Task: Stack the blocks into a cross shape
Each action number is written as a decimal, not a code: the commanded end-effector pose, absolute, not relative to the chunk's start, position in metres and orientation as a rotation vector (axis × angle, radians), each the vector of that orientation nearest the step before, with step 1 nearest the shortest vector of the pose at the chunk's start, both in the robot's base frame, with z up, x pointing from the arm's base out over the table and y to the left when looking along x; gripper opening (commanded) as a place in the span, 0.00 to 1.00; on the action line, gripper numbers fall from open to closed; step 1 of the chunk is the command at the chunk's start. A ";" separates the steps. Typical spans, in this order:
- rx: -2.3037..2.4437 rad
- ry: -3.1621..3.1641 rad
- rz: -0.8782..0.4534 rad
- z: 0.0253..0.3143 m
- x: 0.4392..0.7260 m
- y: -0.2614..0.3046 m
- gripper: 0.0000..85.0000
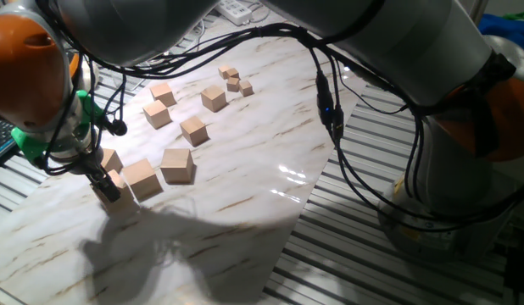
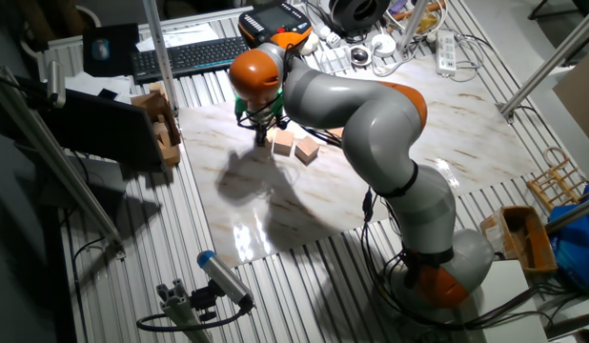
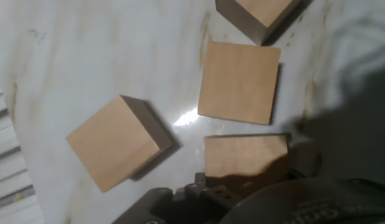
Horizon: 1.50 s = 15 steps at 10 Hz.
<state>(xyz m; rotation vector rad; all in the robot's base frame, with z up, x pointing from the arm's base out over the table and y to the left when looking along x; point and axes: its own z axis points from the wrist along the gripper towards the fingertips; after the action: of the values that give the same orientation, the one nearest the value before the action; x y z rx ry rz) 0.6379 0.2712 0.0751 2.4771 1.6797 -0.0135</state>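
Note:
Several large tan blocks lie at the near left of the marble board. My gripper reaches down there and appears shut on one block, which is held a little above the table. The hand view shows that block at the bottom, partly covered by the hand. Close by are a second block, a third, and another turned at an angle. In the other fixed view my gripper stands beside two blocks.
Medium wooden cubes sit further back, and tiny cubes lie near the board's far edge. The board lies on a slatted metal table. Cables hang from the arm. A keyboard is at the back.

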 end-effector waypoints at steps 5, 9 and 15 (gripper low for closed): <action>2.494 1.668 -0.046 0.066 0.638 0.268 0.00; 2.516 1.653 -0.058 0.064 0.638 0.267 0.00; 2.503 1.640 -0.010 0.063 0.638 0.268 0.00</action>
<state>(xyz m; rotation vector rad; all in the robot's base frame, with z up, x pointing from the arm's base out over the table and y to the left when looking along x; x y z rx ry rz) 0.6378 0.2676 0.0635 2.5033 1.6390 -0.0111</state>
